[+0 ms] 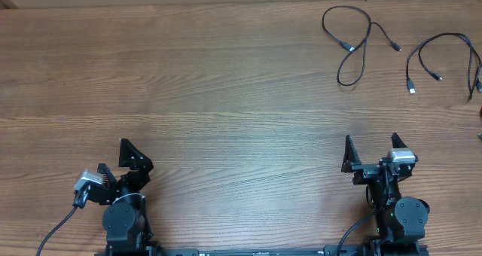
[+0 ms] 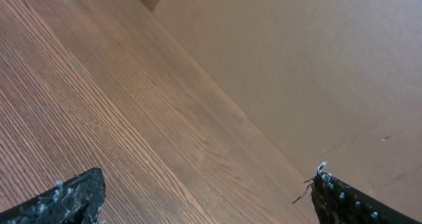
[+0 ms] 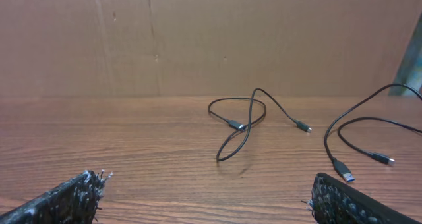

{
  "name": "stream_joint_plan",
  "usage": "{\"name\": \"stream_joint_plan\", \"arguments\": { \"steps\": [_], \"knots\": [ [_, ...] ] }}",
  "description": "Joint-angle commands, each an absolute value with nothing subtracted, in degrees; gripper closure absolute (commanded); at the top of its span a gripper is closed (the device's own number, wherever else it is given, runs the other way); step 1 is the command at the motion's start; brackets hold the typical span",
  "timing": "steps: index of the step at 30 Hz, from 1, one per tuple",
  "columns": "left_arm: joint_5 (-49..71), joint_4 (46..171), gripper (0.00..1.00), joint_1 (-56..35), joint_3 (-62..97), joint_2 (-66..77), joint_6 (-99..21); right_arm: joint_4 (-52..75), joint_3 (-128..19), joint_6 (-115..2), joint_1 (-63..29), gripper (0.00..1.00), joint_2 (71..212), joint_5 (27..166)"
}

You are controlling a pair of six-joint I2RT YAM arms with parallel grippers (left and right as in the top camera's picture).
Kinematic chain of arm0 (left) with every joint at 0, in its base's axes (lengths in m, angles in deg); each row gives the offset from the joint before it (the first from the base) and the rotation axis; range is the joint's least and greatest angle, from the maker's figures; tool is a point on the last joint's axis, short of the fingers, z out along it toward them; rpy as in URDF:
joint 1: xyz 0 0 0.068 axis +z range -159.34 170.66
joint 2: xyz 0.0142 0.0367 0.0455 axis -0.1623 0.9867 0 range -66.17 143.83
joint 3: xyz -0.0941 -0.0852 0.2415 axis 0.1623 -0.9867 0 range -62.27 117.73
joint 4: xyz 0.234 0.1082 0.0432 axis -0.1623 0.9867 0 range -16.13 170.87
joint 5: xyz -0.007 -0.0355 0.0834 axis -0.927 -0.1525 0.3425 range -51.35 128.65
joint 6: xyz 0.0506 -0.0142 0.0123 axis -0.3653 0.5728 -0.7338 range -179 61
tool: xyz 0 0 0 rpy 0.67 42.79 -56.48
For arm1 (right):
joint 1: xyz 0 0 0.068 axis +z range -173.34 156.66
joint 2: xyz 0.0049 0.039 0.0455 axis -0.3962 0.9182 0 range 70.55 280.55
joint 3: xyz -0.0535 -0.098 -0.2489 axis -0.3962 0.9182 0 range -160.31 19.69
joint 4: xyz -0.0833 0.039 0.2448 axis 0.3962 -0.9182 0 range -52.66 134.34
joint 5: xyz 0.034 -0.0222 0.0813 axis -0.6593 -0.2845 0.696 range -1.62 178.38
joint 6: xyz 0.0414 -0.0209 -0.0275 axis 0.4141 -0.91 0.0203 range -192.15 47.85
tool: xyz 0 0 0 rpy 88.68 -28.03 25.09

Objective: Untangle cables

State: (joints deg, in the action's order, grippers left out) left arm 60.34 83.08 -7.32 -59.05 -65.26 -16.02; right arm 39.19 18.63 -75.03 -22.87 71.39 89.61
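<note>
Open table (image 1: 226,98) runs all the way up to the cables (image 1: 367,36), free passage there; right behind the cables, cardboard wall (image 3: 198,39) blocks.

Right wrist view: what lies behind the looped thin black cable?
Behind the looped thin black cable is bare wood-grain tabletop, then a plain brown cardboard wall. Nothing covers that stretch.
</note>
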Motion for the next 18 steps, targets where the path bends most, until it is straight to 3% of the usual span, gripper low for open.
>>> {"name": "stream_joint_plan", "arguments": {
  "steps": [1,14,18],
  "knots": [
    [60.2,83.1,0.0,-7.0,-59.3,-65.5,-17.7,39.5,19.2,-75.2,-22.8,0.0,70.7,89.3],
    [60.2,83.0,0.0,-7.3,-59.3,-65.6,-17.7,39.5,19.2,-75.2,-22.8,0.0,70.7,89.3],
    [59.9,76.4,0.01,-7.4,-62.0,-65.9,-17.9,39.5,19.2,-75.2,-22.8,0.0,70.7,89.3]
  ]
}}
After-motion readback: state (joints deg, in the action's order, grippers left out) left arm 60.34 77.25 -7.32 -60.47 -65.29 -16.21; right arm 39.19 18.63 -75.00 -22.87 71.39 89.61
